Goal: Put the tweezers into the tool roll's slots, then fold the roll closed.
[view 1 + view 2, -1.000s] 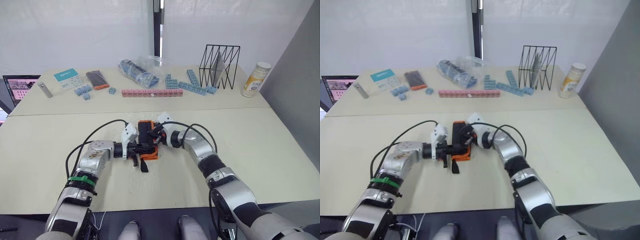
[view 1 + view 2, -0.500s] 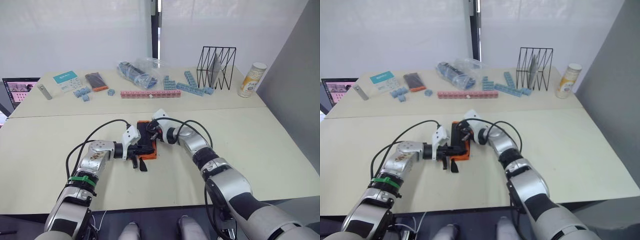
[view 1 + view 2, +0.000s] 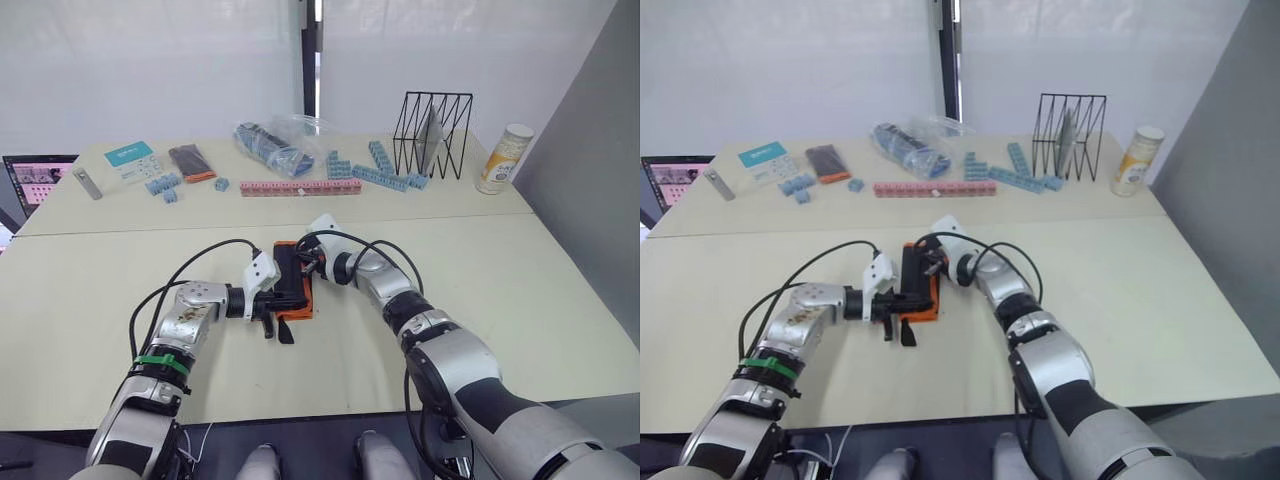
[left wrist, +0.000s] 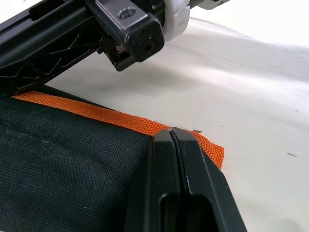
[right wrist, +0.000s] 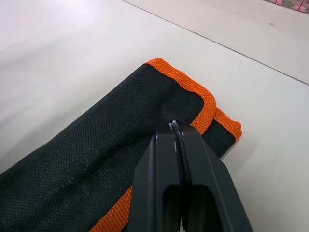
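Observation:
The tool roll (image 3: 296, 279) lies folded shut at the table's middle, black fabric with orange edging, its black strap (image 3: 286, 331) trailing toward me. My left gripper (image 3: 280, 299) comes in from the left, fingers shut, tips resting on the roll's near end by the orange edge (image 4: 120, 121). My right gripper (image 3: 305, 264) reaches in from the right, also shut, tips pressed on the roll's far corner (image 5: 205, 104). In the left wrist view the right gripper (image 4: 72, 43) lies just past the roll. The tweezers and the slots are hidden inside the folded fabric.
Along the back table stand a black wire rack (image 3: 436, 130), a bottle (image 3: 508, 158), a pink block row (image 3: 300, 187), blue blocks (image 3: 385, 170), a plastic bag (image 3: 278, 142), a small black-and-orange case (image 3: 193, 160), a teal card (image 3: 136, 156) and a metal bar (image 3: 88, 182).
My right gripper has slid a little away from me onto the roll's far end. The left gripper and the roll have stayed where they were.

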You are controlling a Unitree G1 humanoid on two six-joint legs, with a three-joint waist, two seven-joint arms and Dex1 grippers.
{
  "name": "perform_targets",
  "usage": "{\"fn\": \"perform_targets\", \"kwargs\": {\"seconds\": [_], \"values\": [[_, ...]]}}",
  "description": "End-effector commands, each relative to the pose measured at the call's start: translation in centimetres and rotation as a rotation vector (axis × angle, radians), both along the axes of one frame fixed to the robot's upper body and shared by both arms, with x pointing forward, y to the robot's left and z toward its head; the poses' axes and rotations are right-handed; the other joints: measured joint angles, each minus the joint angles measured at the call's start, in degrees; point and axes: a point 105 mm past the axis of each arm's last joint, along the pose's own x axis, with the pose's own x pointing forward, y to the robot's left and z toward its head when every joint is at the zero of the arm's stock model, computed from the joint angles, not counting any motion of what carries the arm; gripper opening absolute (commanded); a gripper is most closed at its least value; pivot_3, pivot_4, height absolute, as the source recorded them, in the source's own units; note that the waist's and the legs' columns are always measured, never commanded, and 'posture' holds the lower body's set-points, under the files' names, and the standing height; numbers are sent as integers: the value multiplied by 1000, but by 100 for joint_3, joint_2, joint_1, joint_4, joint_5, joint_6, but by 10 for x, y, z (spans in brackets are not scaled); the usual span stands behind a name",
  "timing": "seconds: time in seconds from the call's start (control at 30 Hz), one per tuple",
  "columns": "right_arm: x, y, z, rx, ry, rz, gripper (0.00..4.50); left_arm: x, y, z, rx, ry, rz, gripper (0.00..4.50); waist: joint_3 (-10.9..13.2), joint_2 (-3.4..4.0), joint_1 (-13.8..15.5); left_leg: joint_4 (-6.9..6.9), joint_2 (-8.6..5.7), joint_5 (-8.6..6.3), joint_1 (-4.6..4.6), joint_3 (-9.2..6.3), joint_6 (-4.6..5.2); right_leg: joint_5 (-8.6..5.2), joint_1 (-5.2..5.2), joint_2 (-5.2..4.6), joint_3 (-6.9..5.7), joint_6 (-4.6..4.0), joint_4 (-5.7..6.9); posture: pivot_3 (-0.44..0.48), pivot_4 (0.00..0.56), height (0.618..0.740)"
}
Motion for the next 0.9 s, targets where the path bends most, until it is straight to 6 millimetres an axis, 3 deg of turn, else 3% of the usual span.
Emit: {"fn": "perform_targets", "kwargs": {"seconds": [0.03, 0.23, 0.33, 0.43, 0.53, 0.6, 0.83, 0.9], "values": [[-5, 4, 15, 74, -47, 59, 0, -1, 20, -19, 55, 70, 81, 20, 0, 0, -5, -1, 0, 0, -2, 0, 0, 0, -2, 0, 0, 0, 0, 0, 150, 728], [-21, -1, 61, 160, -201, 124, 0, 8, 29, 1, 7, 7, 146, 20, 2, 1, -3, -1, 0, 2, -31, 0, -3, 2, -34, 2, 4, 3, 6, 0, 150, 728], [-33, -22, 84, 170, -278, 80, 0, 5, 38, 23, -44, -43, 169, 20, 2, 1, -2, 0, 1, 11, -60, 0, -17, 4, -75, 3, 9, 5, 15, 0, 150, 728], [-44, -45, 93, 144, -306, 28, 0, 0, 46, 50, -142, -90, 207, 20, 3, 0, 31, -3, 4, 24, -99, -2, -38, 9, -111, 6, 10, 5, 17, 0, 150, 728], [-55, -70, 88, 104, -298, -36, 0, -11, 58, 74, -241, -129, 251, 20, 8, -3, 73, -3, -1, 31, -122, -2, -53, 9, -119, -4, 9, 7, 4, 0, 150, 728], [-62, -81, 81, 91, -273, -64, 0, -20, 67, 80, -259, -136, 276, 20, 9, -5, 107, -3, -8, 30, -127, 2, -70, 9, -118, -15, 9, 11, -5, 0, 150, 728], [-94, -112, 46, 12, -213, -102, 0, -52, 117, 65, -171, -113, 441, 20, 12, -8, 130, -9, -6, 27, -123, 12, -76, 7, -118, -18, 11, 11, -15, 0, 150, 727], [-103, -116, 40, 0, -207, -85, 0, -57, 133, 60, -141, -113, 501, 20, 16, -4, 93, -17, -44, 34, -131, -48, -78, -4, -90, -49, -40, 12, -9, 0, 150, 725]]}}
